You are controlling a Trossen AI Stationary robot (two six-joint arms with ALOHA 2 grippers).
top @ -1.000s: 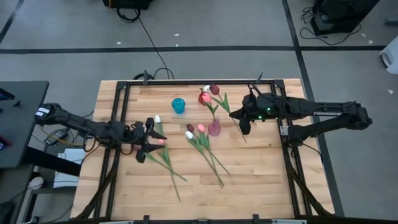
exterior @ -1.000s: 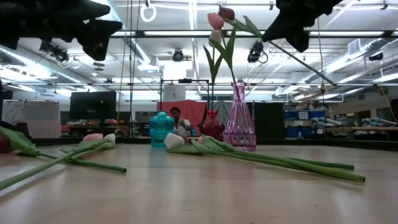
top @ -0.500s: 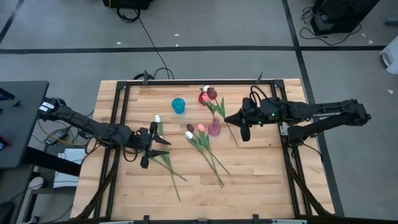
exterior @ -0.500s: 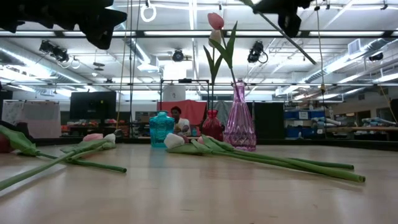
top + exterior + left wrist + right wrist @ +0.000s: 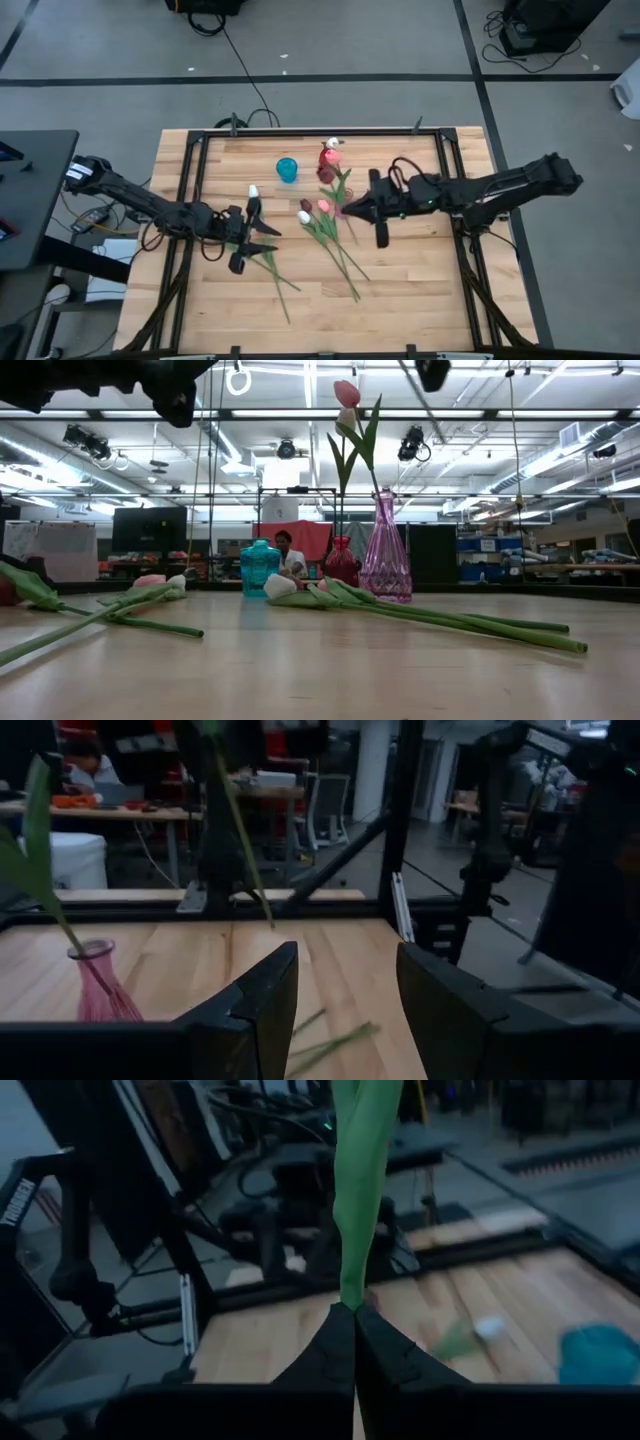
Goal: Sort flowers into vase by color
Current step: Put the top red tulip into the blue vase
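While the wooden table [image 5: 420, 280] lies bare along its near edge and right side, the left gripper [image 5: 245, 238] hovers, fingers apart, over two flowers [image 5: 262, 252] on the left. The right gripper [image 5: 352, 209], pinched together on a green stem [image 5: 356, 1200], sits at the pink vase [image 5: 385, 550]. Three tulips [image 5: 330, 240] lie at mid-table; the blue vase [image 5: 288, 169] and red vase [image 5: 327, 158] stand toward the far edge.

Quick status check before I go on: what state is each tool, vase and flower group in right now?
left tool: open, empty, above the table.
right tool: shut on the held tulip, gripping its stem.
pink vase: upright, one tulip standing in it.
blue vase: upright, no flowers in it.
loose tulips: lying flat on the table.
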